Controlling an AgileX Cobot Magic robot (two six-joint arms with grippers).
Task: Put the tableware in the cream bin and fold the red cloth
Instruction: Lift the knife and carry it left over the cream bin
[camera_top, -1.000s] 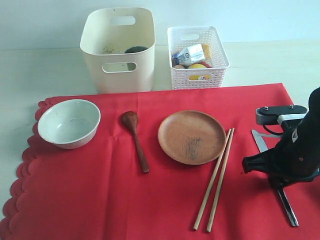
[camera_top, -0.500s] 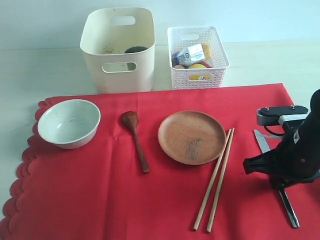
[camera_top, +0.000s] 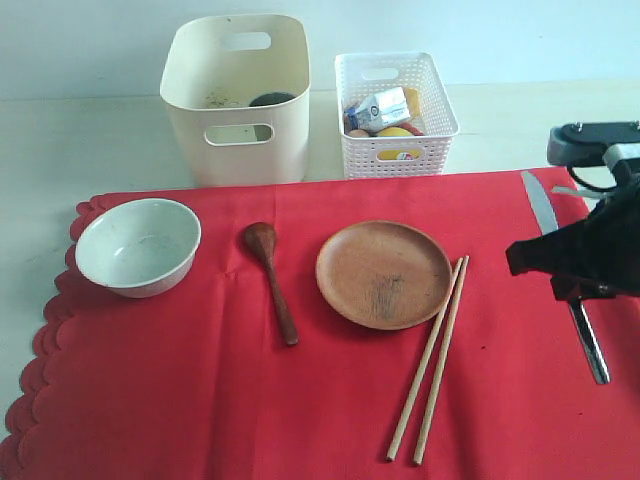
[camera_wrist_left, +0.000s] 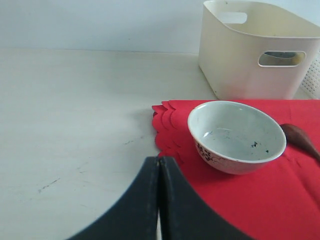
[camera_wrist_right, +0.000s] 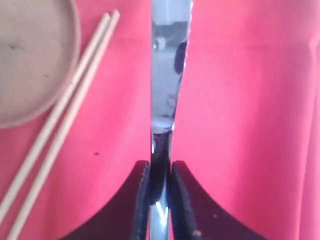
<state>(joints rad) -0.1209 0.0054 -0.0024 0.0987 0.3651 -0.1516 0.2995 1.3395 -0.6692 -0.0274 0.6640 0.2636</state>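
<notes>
My right gripper (camera_top: 577, 288) (camera_wrist_right: 160, 167) is shut on the silver table knife (camera_top: 541, 207) (camera_wrist_right: 167, 65), which hangs above the right end of the red cloth (camera_top: 200, 400) (camera_wrist_right: 240, 100). On the cloth lie the pale bowl (camera_top: 138, 245) (camera_wrist_left: 236, 135), the dark wooden spoon (camera_top: 271, 280), the round wooden plate (camera_top: 383, 273) and the chopsticks (camera_top: 430, 358) (camera_wrist_right: 60, 125). Behind the cloth stands the cream bin (camera_top: 238, 100) (camera_wrist_left: 260, 50). My left gripper (camera_wrist_left: 159, 160) is shut and empty, short of the cloth's scalloped edge near the bowl; the exterior view does not show it.
A white lattice basket (camera_top: 395, 112) with food items stands to the right of the cream bin. A dark round object (camera_top: 271, 99) shows inside the bin. Bare pale table (camera_wrist_left: 75, 115) lies to the left of the cloth and behind it.
The right gripper has risen and moved toward the back of the table, carrying the knife up off the cloth. The left gripper's state is unchanged.
</notes>
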